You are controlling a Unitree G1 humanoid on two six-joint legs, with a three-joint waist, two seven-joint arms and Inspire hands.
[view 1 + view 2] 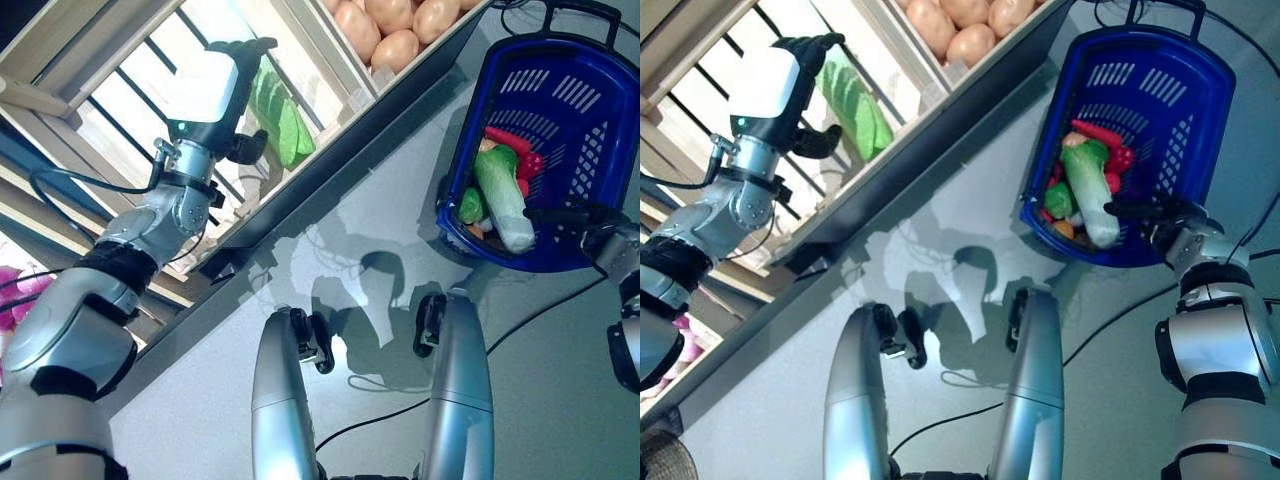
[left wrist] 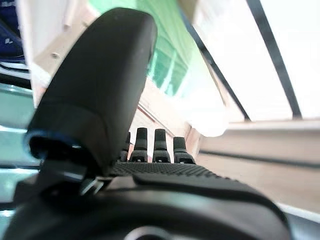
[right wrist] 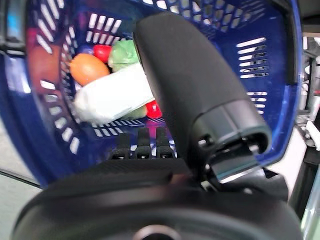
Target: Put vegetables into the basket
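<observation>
A green leafy vegetable lies on the wooden slatted shelf, also seen past my fingers as the same green vegetable. My left hand is near it, open, with fingers straight above it and thumb below. The blue basket stands on the floor at the right. It holds a white-green cabbage, a red pepper, a green one and an orange piece. My right hand is open, its straight fingers reaching over the basket's near rim.
A crate of potatoes sits on the shelf further back, beside the basket. The shelf's dark front edge runs diagonally between the shelf and the grey floor.
</observation>
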